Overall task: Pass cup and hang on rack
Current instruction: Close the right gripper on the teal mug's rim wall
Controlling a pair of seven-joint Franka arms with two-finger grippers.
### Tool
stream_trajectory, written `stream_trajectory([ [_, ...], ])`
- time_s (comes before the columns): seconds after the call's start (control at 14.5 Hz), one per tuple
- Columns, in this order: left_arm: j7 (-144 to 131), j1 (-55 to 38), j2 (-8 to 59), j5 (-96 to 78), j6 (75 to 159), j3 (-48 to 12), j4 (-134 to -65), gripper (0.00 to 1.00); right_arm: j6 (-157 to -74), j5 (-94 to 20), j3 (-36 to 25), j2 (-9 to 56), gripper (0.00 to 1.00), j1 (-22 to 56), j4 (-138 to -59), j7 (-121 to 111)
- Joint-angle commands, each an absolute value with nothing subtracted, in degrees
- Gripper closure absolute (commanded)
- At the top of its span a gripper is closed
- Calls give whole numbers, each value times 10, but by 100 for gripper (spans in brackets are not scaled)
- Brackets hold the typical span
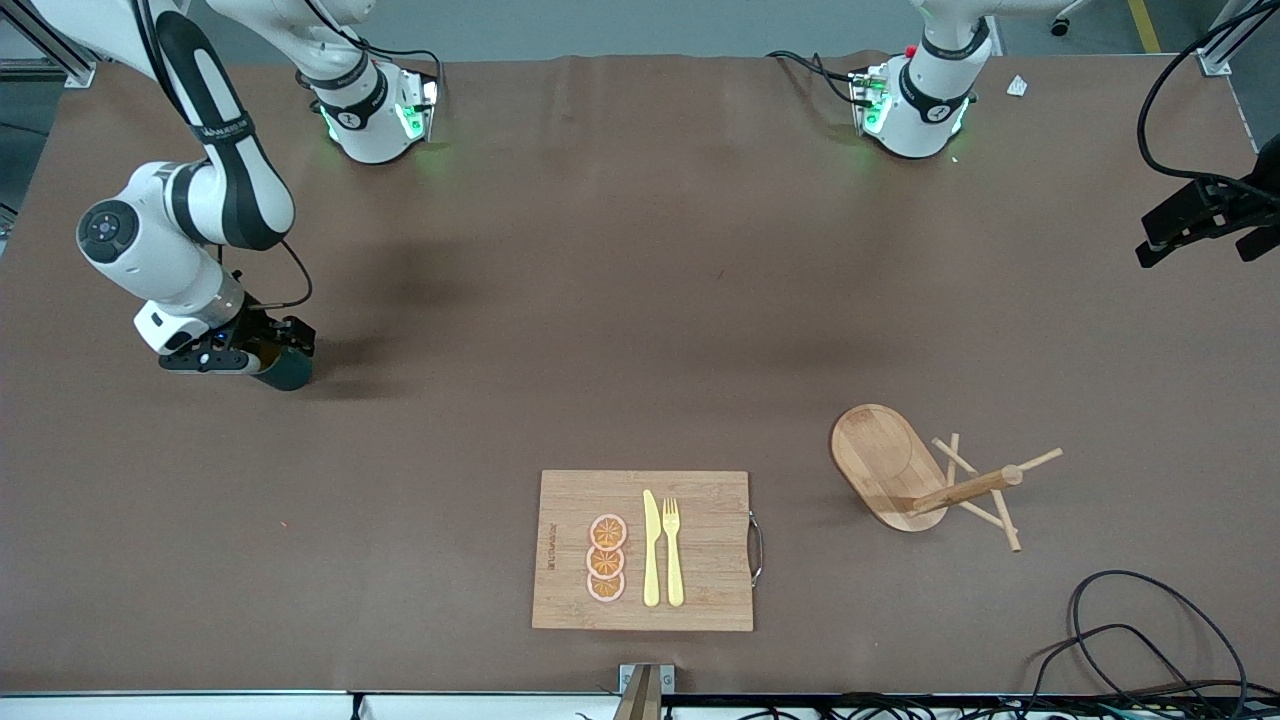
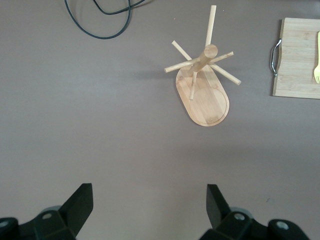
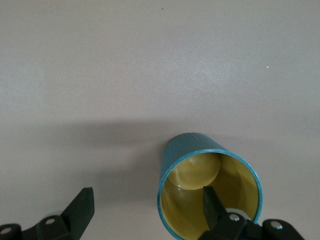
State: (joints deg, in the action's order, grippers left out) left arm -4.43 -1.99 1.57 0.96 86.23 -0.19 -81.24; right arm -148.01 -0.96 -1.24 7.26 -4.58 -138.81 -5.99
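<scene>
The cup (image 1: 288, 372), dark teal with a mustard-yellow inside, stands on the brown table toward the right arm's end. My right gripper (image 1: 272, 356) is down at it and open. In the right wrist view one finger (image 3: 212, 205) is inside the cup (image 3: 197, 150) and the other is outside, with the cup's wall between them; the right gripper (image 3: 147, 200) does not clamp it. The cup's handle is hidden. The rack (image 1: 905, 470), a light wooden mug tree, stands upright toward the left arm's end. My left gripper (image 1: 1195, 222) is open and empty, high over the table, with the rack (image 2: 202, 85) in the left wrist view beyond the left gripper (image 2: 150, 196).
A bamboo cutting board (image 1: 570, 600) with orange slices (image 1: 607, 558), a yellow knife (image 1: 651, 550) and a yellow fork (image 1: 673, 550) lies near the front camera's edge. Black cables (image 1: 1130, 640) lie at the corner near the rack.
</scene>
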Motion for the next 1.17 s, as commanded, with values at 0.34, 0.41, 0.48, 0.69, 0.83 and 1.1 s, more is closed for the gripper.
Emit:
stream_trajectory([
  [0.34, -46, -21, 11, 19, 855, -4, -816, 0, -1539, -15, -11, 107, 13, -51, -1396, -65],
  [0.41, -46, -21, 11, 19, 855, -4, -816, 0, -1545, -15, -11, 112, 17, -54, -1396, -66],
  [0.48, -46, -21, 11, 19, 855, -4, -816, 0, -1548, -15, -11, 113, 22, -55, -1396, -66],
  [0.69, -46, -21, 11, 19, 855, -4, -816, 0, -1547, -15, -11, 113, 38, -55, -1396, -66],
  [0.83, -45, -20, 11, 19, 855, -4, -816, 0, -1547, -16, -11, 113, 47, -56, -1396, -66],
  [1.1, -45, -20, 11, 19, 855, -4, -816, 0, -1547, -15, -11, 113, 71, -61, -1397, -66],
])
